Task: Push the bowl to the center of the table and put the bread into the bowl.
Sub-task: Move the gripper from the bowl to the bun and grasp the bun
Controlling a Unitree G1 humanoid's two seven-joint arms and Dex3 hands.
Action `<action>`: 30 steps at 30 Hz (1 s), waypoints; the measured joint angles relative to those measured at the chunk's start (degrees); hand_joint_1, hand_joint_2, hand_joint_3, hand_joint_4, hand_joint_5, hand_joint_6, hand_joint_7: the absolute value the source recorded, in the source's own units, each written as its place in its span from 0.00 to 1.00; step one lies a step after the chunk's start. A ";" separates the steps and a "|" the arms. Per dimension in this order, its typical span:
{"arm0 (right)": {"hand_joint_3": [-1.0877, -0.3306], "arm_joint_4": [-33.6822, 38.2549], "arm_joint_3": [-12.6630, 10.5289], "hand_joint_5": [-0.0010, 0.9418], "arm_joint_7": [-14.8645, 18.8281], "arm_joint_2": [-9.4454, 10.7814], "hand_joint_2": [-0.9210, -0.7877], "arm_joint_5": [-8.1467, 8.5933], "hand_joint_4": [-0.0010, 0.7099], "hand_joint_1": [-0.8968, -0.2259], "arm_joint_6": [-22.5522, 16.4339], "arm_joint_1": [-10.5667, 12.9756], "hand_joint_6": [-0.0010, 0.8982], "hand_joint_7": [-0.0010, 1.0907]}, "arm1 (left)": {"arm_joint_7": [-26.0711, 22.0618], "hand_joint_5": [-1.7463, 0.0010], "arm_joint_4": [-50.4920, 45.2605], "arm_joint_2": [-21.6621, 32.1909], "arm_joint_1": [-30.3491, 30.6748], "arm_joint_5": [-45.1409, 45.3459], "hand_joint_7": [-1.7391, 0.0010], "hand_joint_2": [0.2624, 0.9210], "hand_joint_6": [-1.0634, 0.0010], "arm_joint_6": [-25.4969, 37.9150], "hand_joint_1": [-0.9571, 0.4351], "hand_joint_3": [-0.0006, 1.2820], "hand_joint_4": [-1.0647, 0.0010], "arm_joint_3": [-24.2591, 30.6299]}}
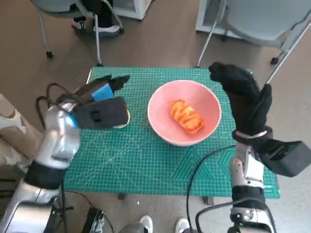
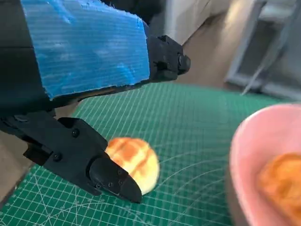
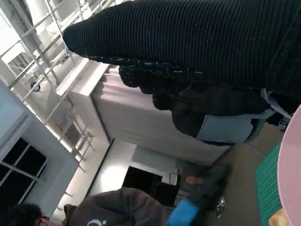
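While loose and empty, left hand [image 1: 99, 104] over a bun [image 2: 133, 162] at nine o'clock of bowl [image 1: 160, 126] with bread [image 1: 186, 116]; right hand [image 1: 245, 97] spread at three, grasping nothing.

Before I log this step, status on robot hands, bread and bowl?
Left robot hand open, hovering over a second bread on the mat. Right robot hand raised beside the bowl, holding nothing. Bread in bowl. Nothing blocking.

Brown floor [image 1: 160, 39], grey chairs [image 1: 252, 19], green mat [image 1: 141, 160]
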 measured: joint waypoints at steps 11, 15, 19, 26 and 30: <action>0.45 -1.15 -0.70 0.01 0.29 -1.16 0.00 0.79 0.32 0.38 1.08 0.22 0.04 0.51 | 0.54 1.00 18.66 -4.44 -9.00 2.60 1.00 0.60 0.88 -0.04 0.58 0.00 1.00 -5.86; 0.45 -1.41 -0.92 0.01 0.30 -1.24 0.00 1.14 0.32 0.39 1.28 0.33 0.04 0.51 | 1.18 1.00 23.46 -5.34 -11.17 2.78 1.00 0.60 0.88 -0.84 0.58 0.00 1.00 -7.25; 0.45 -1.52 -1.03 0.01 0.31 -1.25 0.00 1.31 0.33 0.39 1.30 0.56 0.05 0.51 | 1.64 1.00 27.26 -6.00 -12.67 3.07 1.00 0.61 0.88 -1.71 0.57 0.00 1.00 -8.45; 0.45 -1.52 -1.06 0.01 0.28 -1.26 0.00 1.34 0.33 0.41 1.30 0.73 0.06 0.51 | 2.40 1.00 33.73 -7.08 -14.87 4.24 1.00 0.62 0.88 -2.79 0.54 0.00 1.00 -10.47; 0.45 -1.54 -1.08 0.01 0.22 -1.26 0.00 1.33 0.33 0.41 1.30 0.84 0.06 0.51 | 2.66 1.00 36.99 -8.05 -15.95 4.47 1.00 0.62 0.89 -2.93 0.53 0.00 1.00 -10.99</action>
